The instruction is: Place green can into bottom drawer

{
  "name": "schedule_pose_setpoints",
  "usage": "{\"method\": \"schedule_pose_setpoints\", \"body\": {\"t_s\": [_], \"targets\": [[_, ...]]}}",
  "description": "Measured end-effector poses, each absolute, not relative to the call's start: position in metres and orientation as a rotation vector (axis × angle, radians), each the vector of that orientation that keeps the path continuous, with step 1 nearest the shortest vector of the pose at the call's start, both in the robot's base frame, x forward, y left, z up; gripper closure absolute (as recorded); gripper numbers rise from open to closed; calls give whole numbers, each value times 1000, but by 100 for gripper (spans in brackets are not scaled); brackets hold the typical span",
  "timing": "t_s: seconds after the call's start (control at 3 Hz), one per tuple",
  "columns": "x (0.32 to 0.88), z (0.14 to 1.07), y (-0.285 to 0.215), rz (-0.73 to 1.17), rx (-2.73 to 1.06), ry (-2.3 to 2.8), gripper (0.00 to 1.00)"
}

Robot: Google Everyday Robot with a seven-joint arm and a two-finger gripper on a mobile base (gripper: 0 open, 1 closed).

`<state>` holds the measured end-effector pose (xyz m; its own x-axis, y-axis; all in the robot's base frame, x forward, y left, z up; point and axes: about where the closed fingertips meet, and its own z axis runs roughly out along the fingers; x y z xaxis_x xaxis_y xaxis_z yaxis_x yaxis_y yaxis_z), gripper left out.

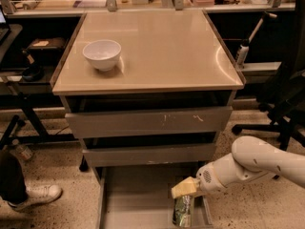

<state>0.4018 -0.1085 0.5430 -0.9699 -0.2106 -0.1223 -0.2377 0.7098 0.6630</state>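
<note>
The green can (182, 210) hangs upright over the right side of the open bottom drawer (138, 199), low near its grey floor. My gripper (185, 189) reaches in from the right on a white arm and grips the can by its top, with its yellowish fingers (180, 190) shut on it. The can's silver top is hidden by the fingers. Whether the can touches the drawer floor I cannot tell.
Two narrower grey drawers (147, 120) sit above, partly pulled out. A white bowl (102, 54) stands on the beige cabinet top (157, 46). A black office chair (286, 94) is at the right. A person's shoe (35, 196) is at the left on the floor.
</note>
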Motion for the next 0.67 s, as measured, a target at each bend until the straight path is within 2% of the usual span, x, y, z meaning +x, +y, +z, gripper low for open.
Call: {"method": "schedule_pose_setpoints", "body": {"t_s": [0.33, 0.67], "targets": [[402, 543, -109, 1121, -376, 2870, 100], [406, 518, -100, 1219, -317, 2843, 100]]}}
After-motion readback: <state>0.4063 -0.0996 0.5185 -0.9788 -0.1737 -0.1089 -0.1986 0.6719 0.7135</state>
